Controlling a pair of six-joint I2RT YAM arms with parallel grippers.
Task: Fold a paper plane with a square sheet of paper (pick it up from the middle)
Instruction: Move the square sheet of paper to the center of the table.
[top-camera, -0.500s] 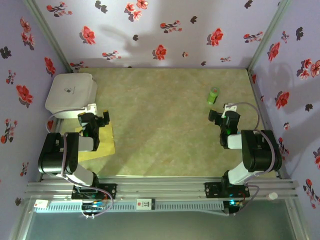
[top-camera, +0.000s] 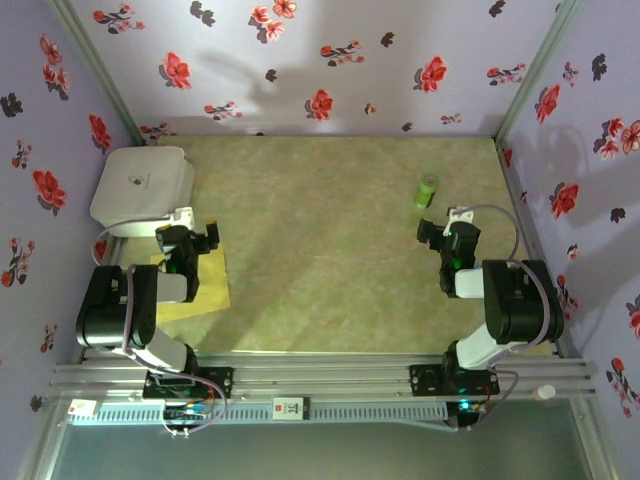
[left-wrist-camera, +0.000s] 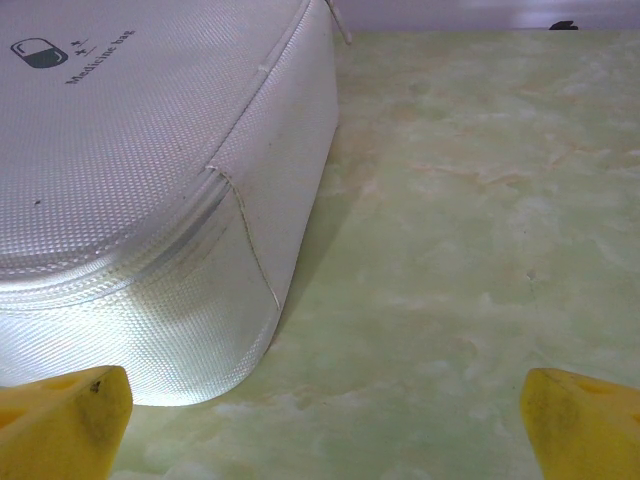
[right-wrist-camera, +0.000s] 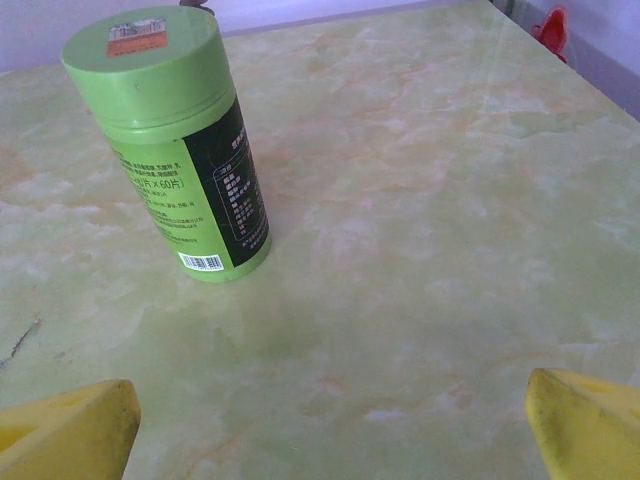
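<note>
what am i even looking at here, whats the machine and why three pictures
Two robot arms are bolted at the near edge of a pale green marbled table. The overhead picture looks down from above and behind them. The other two come from a camera on each wrist; the yellow bits in their bottom corners are that arm's own fingertips. The left claw faces a white textured zip case; the right claw faces a small green lidded bottle. A bright yellow sheet of paper lies flat, partly under the left arm. Both claws are open and hold nothing.
</note>
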